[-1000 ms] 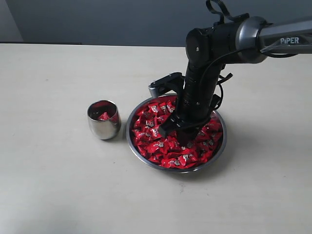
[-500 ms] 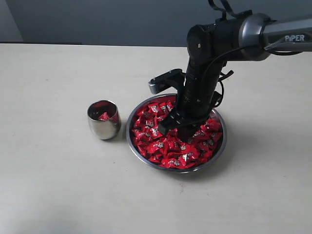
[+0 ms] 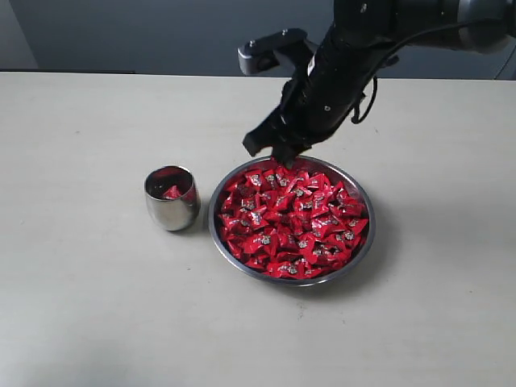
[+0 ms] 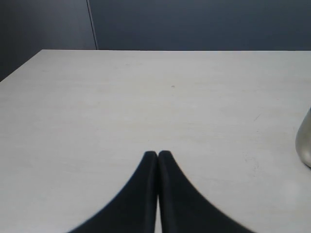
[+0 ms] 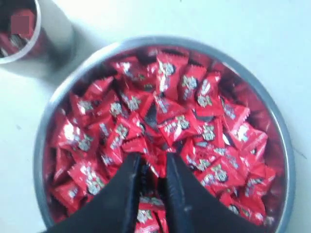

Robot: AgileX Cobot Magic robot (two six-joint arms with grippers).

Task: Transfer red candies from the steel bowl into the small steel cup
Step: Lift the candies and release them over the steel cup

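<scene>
The steel bowl (image 3: 364,247) sits mid-table, heaped with red candies (image 3: 294,218). To its left stands the small steel cup (image 3: 172,208) with a few red candies (image 3: 171,192) inside. My right gripper (image 3: 284,155) hangs in the air above the bowl's far-left rim. In the right wrist view its fingers (image 5: 154,162) pinch a red candy (image 5: 156,166) over the pile (image 5: 189,116), the bowl's rim (image 5: 287,145) rings them, and the cup (image 5: 53,36) lies beyond. My left gripper (image 4: 158,154) is shut and empty over bare table, with the cup's side (image 4: 305,143) at the frame edge.
Pale tabletop (image 3: 97,306) surrounds the bowl and cup. A dark wall (image 3: 161,32) runs behind the table's far edge. The right arm (image 3: 355,56) reaches in from the upper right above the bowl.
My right gripper has risen out of the candy pile and moved back and left, from the bowl's middle to above its far-left rim. Bowl, cup and left gripper have not moved.
</scene>
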